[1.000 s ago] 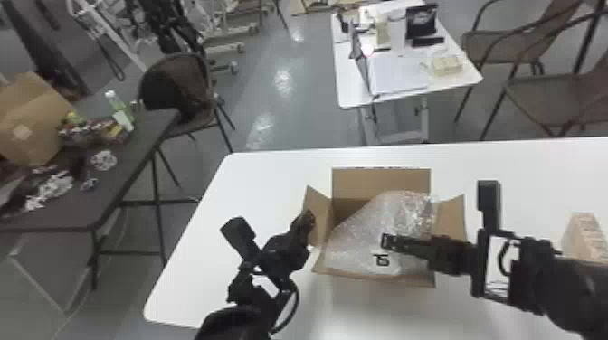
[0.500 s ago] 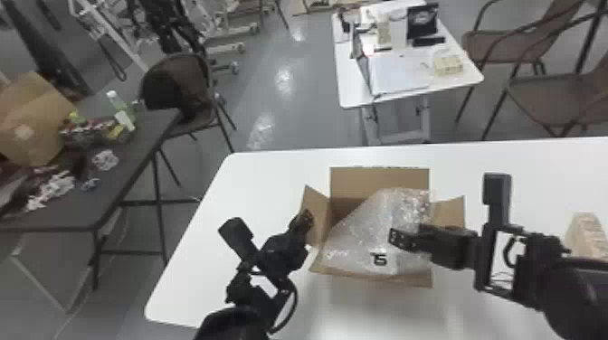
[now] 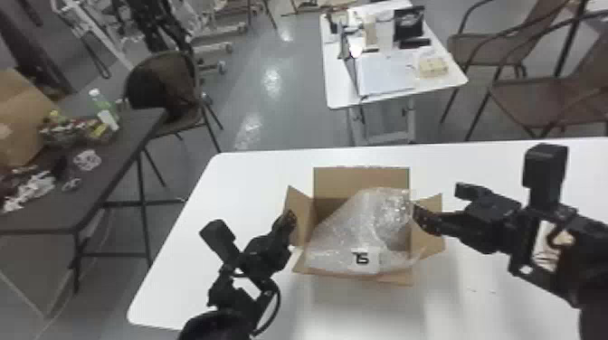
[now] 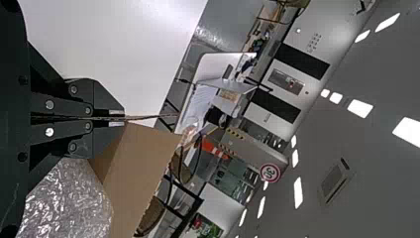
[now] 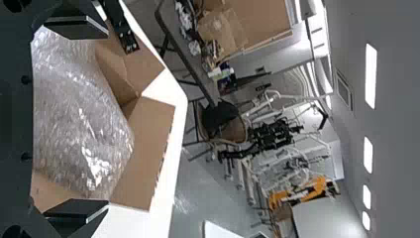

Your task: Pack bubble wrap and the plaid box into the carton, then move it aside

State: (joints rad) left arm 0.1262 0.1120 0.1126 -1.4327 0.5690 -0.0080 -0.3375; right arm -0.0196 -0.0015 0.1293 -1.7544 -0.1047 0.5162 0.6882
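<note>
1. One open carton (image 3: 362, 181).
2. One bundle of bubble wrap (image 3: 348, 230).
3. Two black hands: left hand (image 3: 291, 218), right hand (image 3: 436, 198).
4. Three worktops: large white worktop (image 3: 181, 271), small white worktop (image 3: 337, 97), dark worktop (image 3: 108, 158).
5. Three chairs (image 3: 543, 97) in the head view.
6. One green bottle (image 3: 102, 105).
7. One round sign (image 4: 270, 172).

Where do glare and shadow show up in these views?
Head view: bright reflections on the floor, soft shadows on the white table in front of the carton; left wrist view: glaring ceiling lights; right wrist view: strong glints on the bubble wrap.
</note>
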